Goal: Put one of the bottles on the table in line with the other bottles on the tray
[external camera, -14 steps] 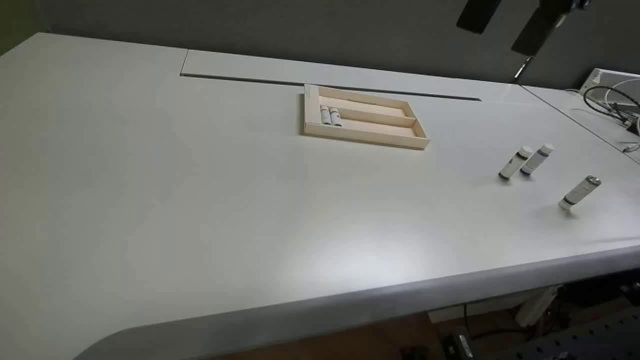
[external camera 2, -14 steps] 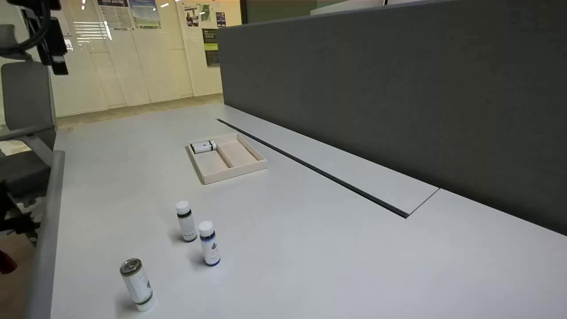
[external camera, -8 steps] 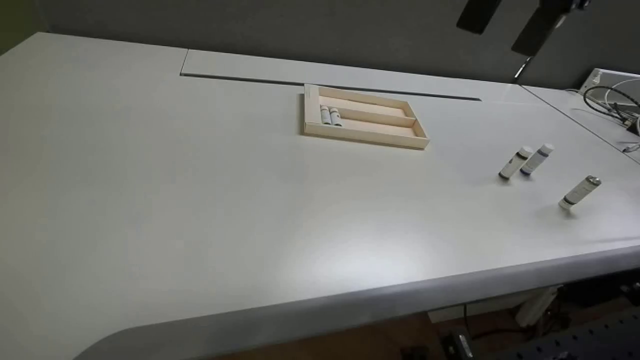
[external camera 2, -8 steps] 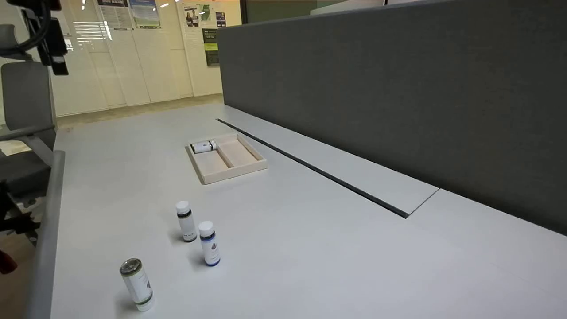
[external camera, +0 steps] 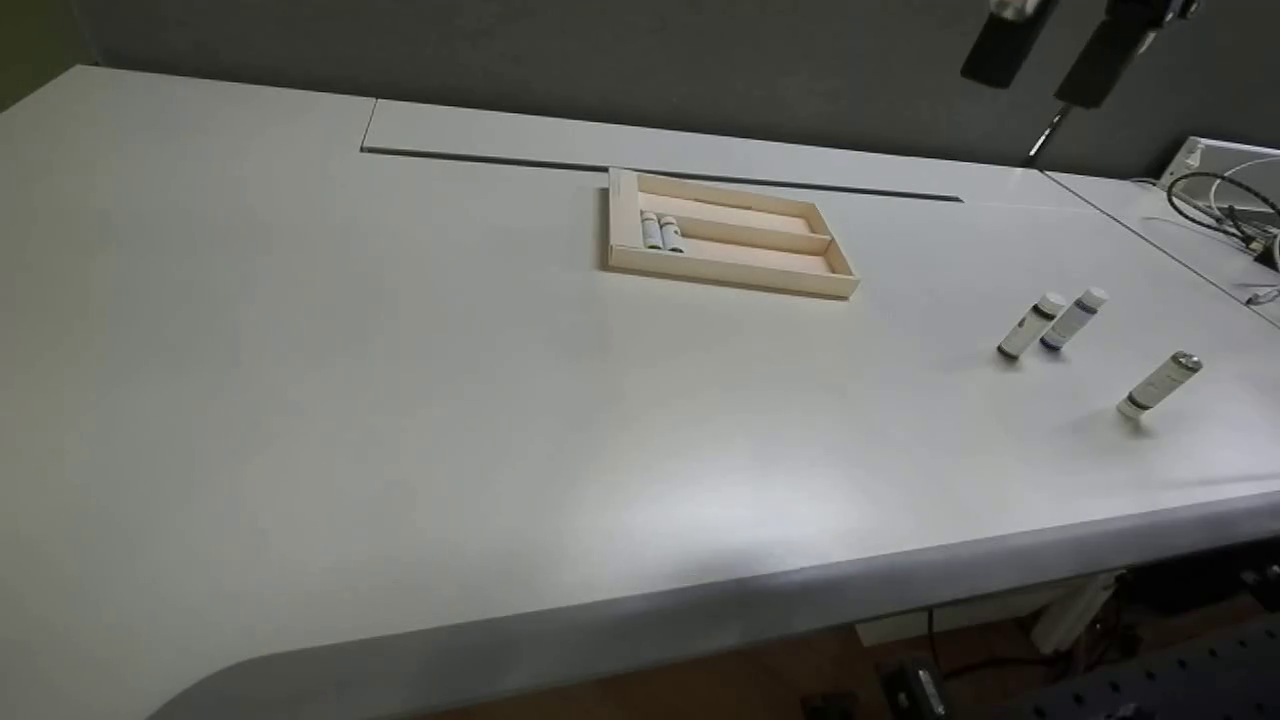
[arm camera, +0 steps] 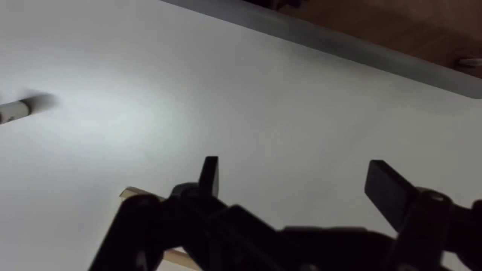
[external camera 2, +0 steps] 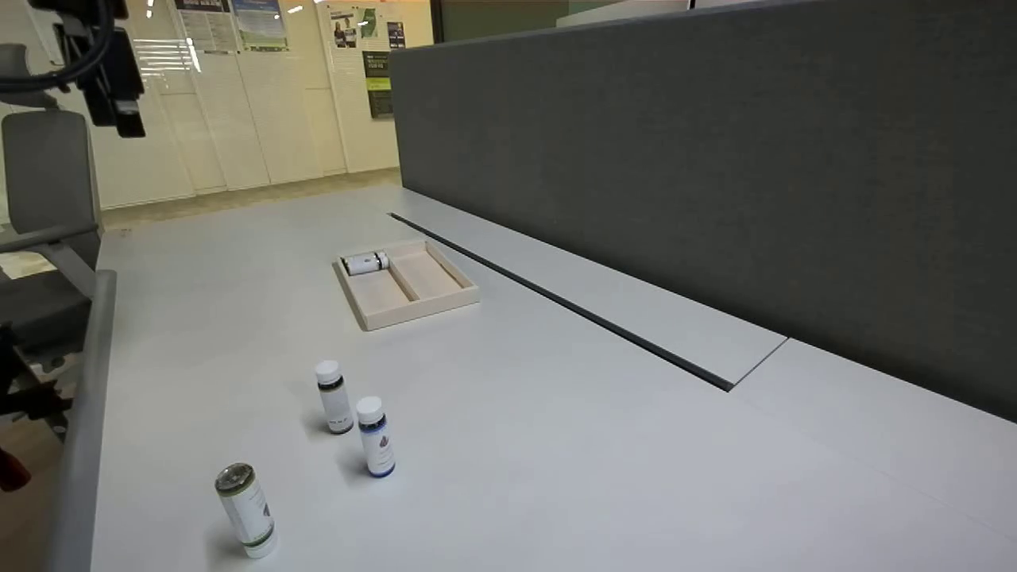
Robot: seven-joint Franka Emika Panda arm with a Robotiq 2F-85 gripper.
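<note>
Three slim white cylindrical bottles (external camera 2: 247, 510) standing around on the flat white surface (external camera: 400, 350), well away from the divided beige wooden tray (external camera: 735, 272) where two similar vials (external camera: 652, 232) lie. Dark-grey partition (external camera 2: 699, 175) behind. Black end effector (arm camera: 293, 169), jaws way apart, just air between.

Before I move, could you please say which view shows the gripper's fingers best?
The wrist view, where both fingers stand large and wide apart. Both exterior views show them smaller: in an exterior view two fingers hang apart; in an exterior view the fingers blend into one dark shape, no gap visible.
</note>
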